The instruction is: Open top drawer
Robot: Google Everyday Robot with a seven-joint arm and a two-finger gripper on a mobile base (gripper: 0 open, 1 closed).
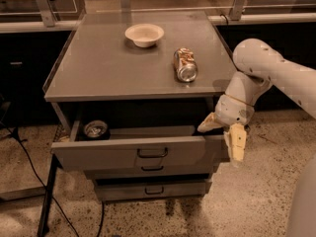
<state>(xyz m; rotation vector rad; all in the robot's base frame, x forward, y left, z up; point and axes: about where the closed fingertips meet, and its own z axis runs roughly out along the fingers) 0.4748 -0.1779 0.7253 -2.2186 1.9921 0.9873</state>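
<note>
The top drawer (133, 154) stands pulled out; the claw (224, 134) hangs at its three o'clock corner, fingers (237, 143) spread, gripping nothing. Job looks done.

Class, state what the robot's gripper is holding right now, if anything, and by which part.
Nothing: the gripper sits open at the right end of the pulled-out top drawer, away from its handle.

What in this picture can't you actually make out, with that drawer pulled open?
All in the camera view:
- Inside of the top drawer: mostly dark under the tabletop; one round thing at its left, unidentifiable.
- The gripper, open at the drawer's right end: touching the front or not, unclear.
- The arm: cut off by the right edge.
- The middle drawer: top covered by the top drawer.
</note>
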